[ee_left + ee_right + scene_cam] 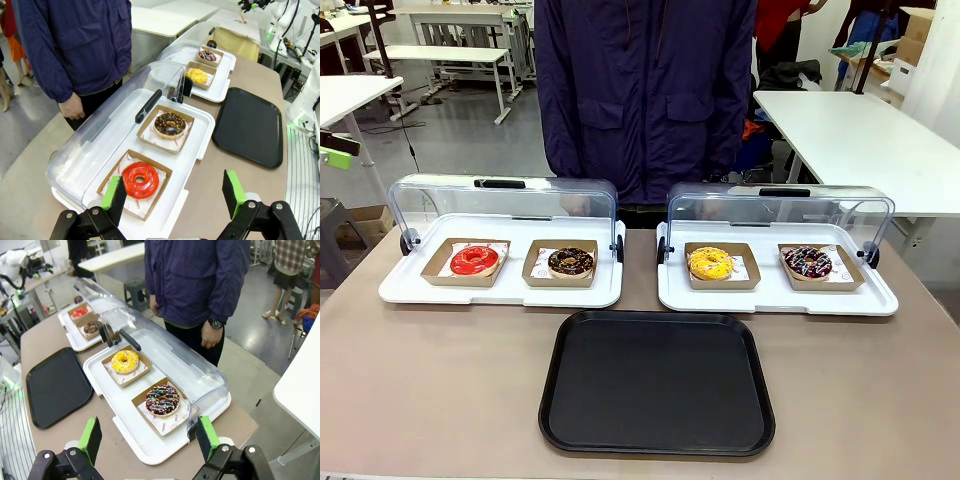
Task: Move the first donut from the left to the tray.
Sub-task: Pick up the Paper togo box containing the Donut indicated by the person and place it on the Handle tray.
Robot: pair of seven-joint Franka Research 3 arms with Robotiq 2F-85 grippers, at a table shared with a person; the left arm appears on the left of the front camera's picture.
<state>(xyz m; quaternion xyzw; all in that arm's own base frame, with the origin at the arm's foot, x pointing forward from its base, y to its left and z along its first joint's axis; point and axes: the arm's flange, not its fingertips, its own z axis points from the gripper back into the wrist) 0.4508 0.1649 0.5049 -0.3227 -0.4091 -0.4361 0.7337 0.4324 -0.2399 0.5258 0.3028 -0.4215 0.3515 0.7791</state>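
The red-iced ring donut lies in its brown cardboard dish at the left end of the left white tray. The same red donut lies just beyond my open left gripper, between its green pads and below them. In the right wrist view the red donut is far off. The black tray rests on the table's near middle, with nothing on it; it also shows as the black tray and the black tray. My right gripper hangs open beyond the right white tray's end.
A chocolate donut shares the left white tray. A yellow donut and a sprinkled dark donut sit in the right white tray. Both clear domed lids stand open toward the person at the far side.
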